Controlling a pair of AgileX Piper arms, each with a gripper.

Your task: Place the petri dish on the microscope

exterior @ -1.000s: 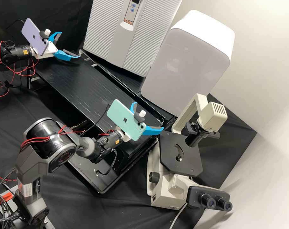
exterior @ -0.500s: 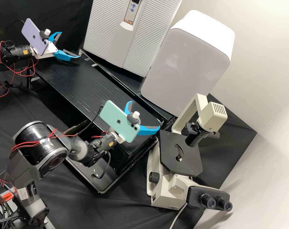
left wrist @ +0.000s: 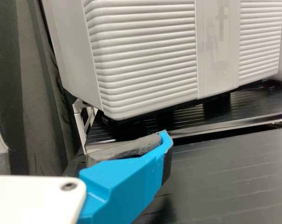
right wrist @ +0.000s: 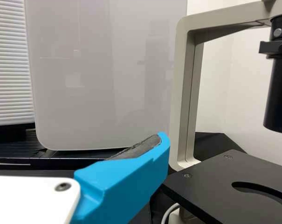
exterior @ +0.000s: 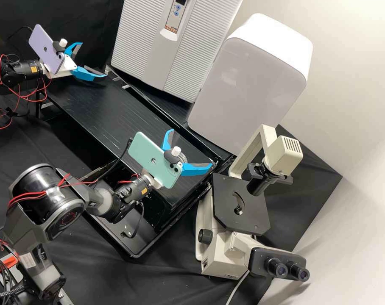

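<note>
My left gripper (exterior: 90,60) stands open above the far left end of the bench. In the left wrist view, the left gripper (left wrist: 80,133) has its two blue fingers wide apart. My right gripper (exterior: 191,147) is over the bench's right end, left of the microscope (exterior: 241,207), and open. The right gripper (right wrist: 75,137) shows one blue finger beside the black stage (right wrist: 215,179) in its wrist view. Behind the right gripper's mount is a clear round edge (exterior: 182,156), seemingly the petri dish, partly hidden. The stage (exterior: 226,201) holds no dish.
At the back stand a ribbed white cabinet (exterior: 158,55) and a white box with a grey front (exterior: 247,89). The black bench top (exterior: 95,101) stretches between the grippers. The microscope's lamp arm (exterior: 254,148) rises over its stage, and its eyepieces (exterior: 288,270) jut to the right.
The right arm has drawn back to the left, away from the microscope, its fingers staying apart. A clear round edge has come into sight at its gripper. The left arm is still.
</note>
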